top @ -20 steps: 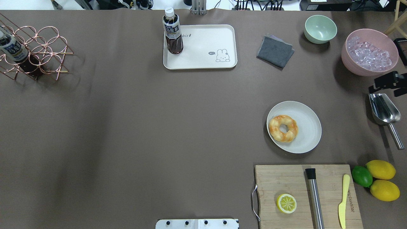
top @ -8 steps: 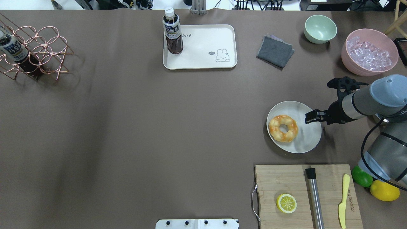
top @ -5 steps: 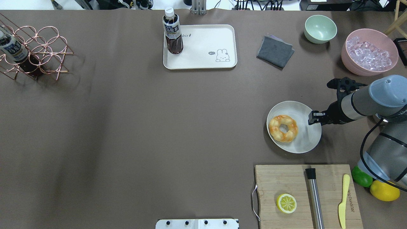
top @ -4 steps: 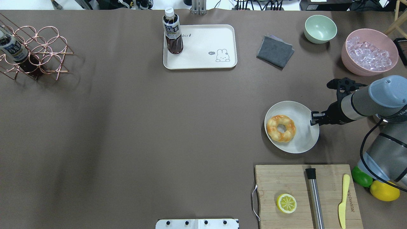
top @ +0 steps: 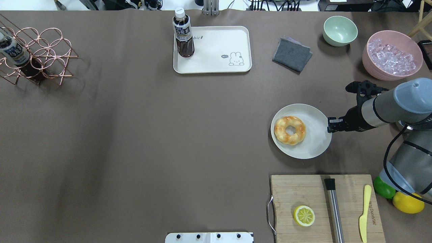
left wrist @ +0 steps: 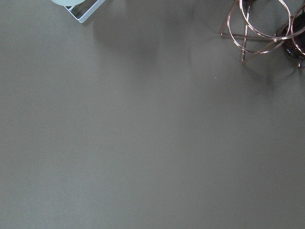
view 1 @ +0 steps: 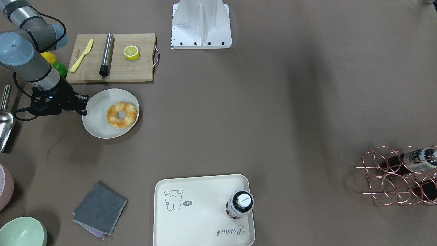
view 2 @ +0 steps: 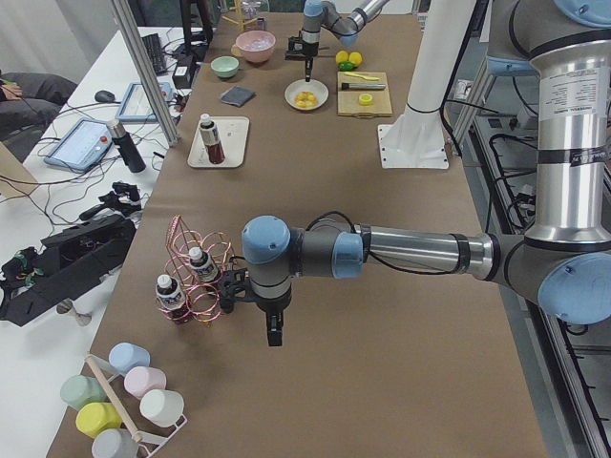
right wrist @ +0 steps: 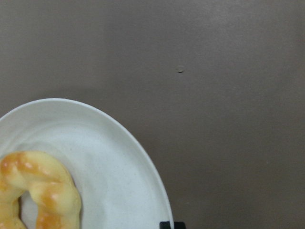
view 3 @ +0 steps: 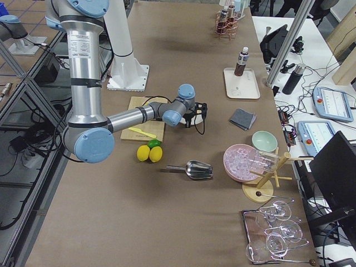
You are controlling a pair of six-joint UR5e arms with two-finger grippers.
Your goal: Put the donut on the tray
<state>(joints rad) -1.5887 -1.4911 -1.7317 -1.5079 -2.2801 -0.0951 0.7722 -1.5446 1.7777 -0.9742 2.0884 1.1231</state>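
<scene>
The donut (top: 290, 130), golden-orange and twisted, lies on a round off-white plate (top: 317, 141) at the table's right; both also show in the front view (view 1: 121, 114) and the right wrist view (right wrist: 38, 191). The cream tray (top: 216, 64) with the rabbit drawing lies at the far middle, a dark drink bottle (top: 183, 33) standing on its left corner. My right gripper (top: 329, 125) points down at the plate's right rim, touching it; I cannot tell whether it pinches the rim. My left gripper (view 2: 272, 336) hangs above bare table near the wire rack; I cannot tell its state.
A wooden cutting board (top: 303, 189) with a lemon half (top: 304, 216), a steel rod and a yellow knife lies near the plate. A grey cloth (top: 292, 54), a green bowl (top: 340, 30) and a pink ice bowl (top: 391, 55) stand far right. A copper wire rack (top: 37, 55) stands far left.
My right arm came in from the right and reached the plate's right rim. The plate with the donut has since slid to the left and a little farther from me.
</scene>
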